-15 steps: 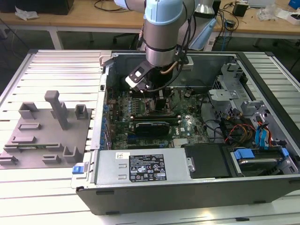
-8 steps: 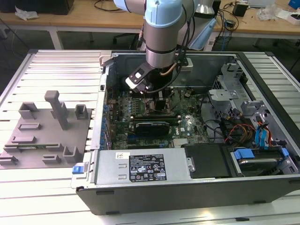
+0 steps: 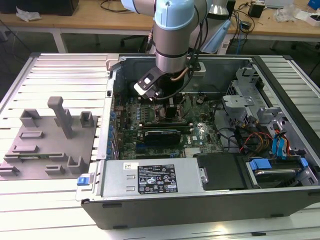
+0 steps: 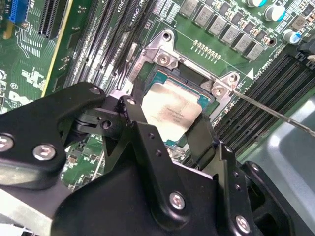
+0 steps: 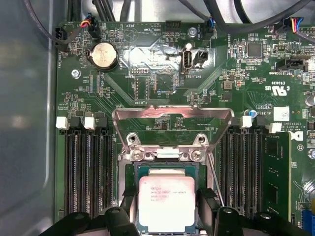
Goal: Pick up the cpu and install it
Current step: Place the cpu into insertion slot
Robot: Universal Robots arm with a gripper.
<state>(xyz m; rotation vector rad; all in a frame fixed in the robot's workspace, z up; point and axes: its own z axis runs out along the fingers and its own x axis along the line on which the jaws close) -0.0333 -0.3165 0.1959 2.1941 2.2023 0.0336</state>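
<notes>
A: What's on the table?
B: Open PC case, lying flat. Grey fixture beside it, on the exterior view's left, w/ upright posts.
A: Inside?
B: Green mobo mid-case. PSU along the near wall, label up. Blue drive caddies at the exterior view's right.
A: Mobo details?
B: Coin cell in the first wrist view, plus black RAM slots in rows w/ white clips.

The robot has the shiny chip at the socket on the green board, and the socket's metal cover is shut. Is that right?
Not quite: the metal cover is swung open, away from the socket, as the first wrist view shows. The chip is at the socket, gripped between the fingers.
</notes>
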